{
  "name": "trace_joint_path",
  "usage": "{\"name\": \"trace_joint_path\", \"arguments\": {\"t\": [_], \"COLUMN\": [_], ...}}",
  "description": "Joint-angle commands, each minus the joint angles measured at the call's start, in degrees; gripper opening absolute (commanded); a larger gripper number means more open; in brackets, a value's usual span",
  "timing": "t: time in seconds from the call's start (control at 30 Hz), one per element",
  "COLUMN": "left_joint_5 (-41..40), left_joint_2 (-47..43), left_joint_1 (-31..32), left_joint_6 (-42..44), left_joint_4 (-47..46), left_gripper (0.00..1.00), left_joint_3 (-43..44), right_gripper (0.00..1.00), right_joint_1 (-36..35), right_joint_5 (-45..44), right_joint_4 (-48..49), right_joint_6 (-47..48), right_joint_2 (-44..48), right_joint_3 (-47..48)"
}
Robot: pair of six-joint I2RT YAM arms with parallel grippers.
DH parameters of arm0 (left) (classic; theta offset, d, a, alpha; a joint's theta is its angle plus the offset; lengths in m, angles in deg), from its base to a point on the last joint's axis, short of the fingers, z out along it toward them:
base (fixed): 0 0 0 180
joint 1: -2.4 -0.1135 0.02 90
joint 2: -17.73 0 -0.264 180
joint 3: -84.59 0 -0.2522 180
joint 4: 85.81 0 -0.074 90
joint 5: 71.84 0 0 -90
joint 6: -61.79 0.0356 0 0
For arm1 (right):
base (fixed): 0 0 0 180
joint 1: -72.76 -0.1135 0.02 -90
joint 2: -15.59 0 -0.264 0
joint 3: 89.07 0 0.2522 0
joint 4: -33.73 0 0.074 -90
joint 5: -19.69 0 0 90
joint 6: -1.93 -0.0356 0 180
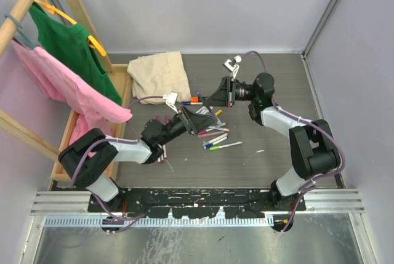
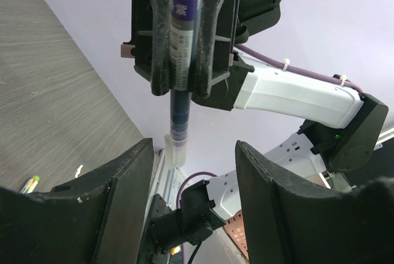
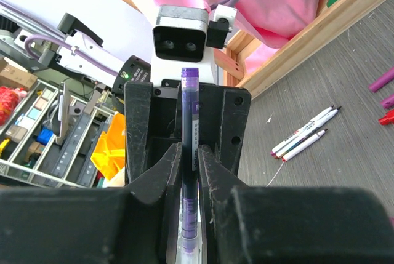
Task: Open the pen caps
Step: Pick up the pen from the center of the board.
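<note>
Progress: partial. Right end effector (image 3: 189, 156) is clamped on purple pen (image 3: 189, 113); left end effector (image 2: 194, 159) stands apart around its far end, cap status unclear. Loose caps (image 3: 381, 81) and capped pens (image 1: 217, 141) lie below both.

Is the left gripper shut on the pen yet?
Open: the left gripper's fingers stand apart, with gaps either side of the purple pen that the right gripper clamps.

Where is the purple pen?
The purple pen is clamped in the right claw, mid-air over the table in the top view, its end facing the open left claw.
</note>
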Motion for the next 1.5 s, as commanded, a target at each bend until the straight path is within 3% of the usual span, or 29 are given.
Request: {"name": "trace_joint_path", "arguments": {"t": [0.0,0.2,0.43,0.63,0.83,1.1,1.33,1.47], "left_joint_5": [0.3,-0.3,0.2,-0.2,-1.2,-2.6,-3.4,-3.0], "left_joint_2": [1.2,2.0,3.0,2.8,1.7,-5.8,-15.9,-22.8], "left_joint_1": [0.7,1.0,1.6,1.6,1.6,1.7,1.6,1.2], "left_joint_6": [1.4,1.9,2.0,3.2,5.4,11.9,20.2,24.5], "left_joint_4": [-4.0,-4.1,-4.0,-4.0,-4.0,4.1,20.7,33.4], "left_gripper": [0.56,0.52,0.39,0.24,0.01,0.00,0.00,0.00], "left_joint_3": [2.7,3.8,4.9,4.3,2.0,-1.9,-2.7,-2.4], "right_gripper": [0.01,0.01,0.01,0.03,0.04,0.06,0.28,0.40], "right_joint_1": [-0.2,-0.6,-0.5,-0.6,-0.4,1.4,1.7,2.8], "right_joint_5": [-0.9,-1.1,-1.1,-1.0,-0.2,0.7,2.7,3.7], "right_joint_4": [7.0,8.5,9.2,9.3,9.0,6.1,3.8,-9.8], "right_joint_6": [-2.9,-4.4,-5.0,-4.8,-3.7,-0.9,2.8,15.9], "right_joint_2": [0.7,0.1,-0.5,-0.6,-0.7,-0.4,0.7,3.7], "right_joint_3": [-0.4,-0.7,-0.8,-0.8,-0.3,0.4,1.5,4.0]}}
